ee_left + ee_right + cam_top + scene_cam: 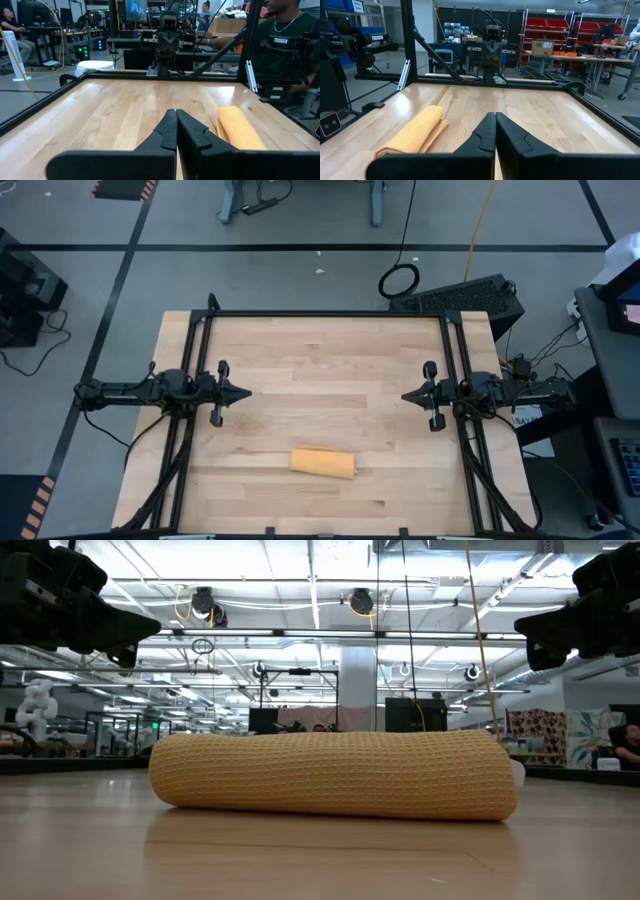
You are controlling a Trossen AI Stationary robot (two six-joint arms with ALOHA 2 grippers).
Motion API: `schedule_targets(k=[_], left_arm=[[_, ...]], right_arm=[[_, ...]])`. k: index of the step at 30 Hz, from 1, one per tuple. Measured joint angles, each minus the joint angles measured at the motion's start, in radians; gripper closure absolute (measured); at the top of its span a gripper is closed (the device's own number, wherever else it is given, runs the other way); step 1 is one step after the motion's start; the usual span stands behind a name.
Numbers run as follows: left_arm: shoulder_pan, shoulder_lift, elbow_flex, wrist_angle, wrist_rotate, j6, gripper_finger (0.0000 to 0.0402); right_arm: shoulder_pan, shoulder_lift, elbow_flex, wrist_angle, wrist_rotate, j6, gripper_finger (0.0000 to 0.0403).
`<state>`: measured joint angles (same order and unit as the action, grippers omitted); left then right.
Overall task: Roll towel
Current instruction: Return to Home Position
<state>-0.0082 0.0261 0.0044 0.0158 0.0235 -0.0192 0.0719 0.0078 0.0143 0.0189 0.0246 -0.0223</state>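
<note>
The towel (322,463) is seen rolled up on the table (320,350), well apart from both grippers. The left gripper (243,392) and right gripper (407,395) are held at opposite sides, fingers pressed together. A pale bit at one end of the roll is possibly its tag.

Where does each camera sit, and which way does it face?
High view: overhead, facing straight down on the light wooden table; left gripper, right gripper.
Low view: tabletop height, facing level across it; dark arms overhead.
Left wrist view: on the left arm, facing the right arm past its shut fingers.
Right wrist view: the mirror image.
All four share the rolled mustard-yellow cloth towel.
</note>
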Motion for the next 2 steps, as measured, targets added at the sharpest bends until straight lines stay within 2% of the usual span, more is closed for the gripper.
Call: schedule_targets(k=[2], left_arm=[[0.0,0.0,0.0,0.0,0.0,0.0,0.04]], right_arm=[[0.0,0.0,0.0,0.0,0.0,0.0,0.0403]])
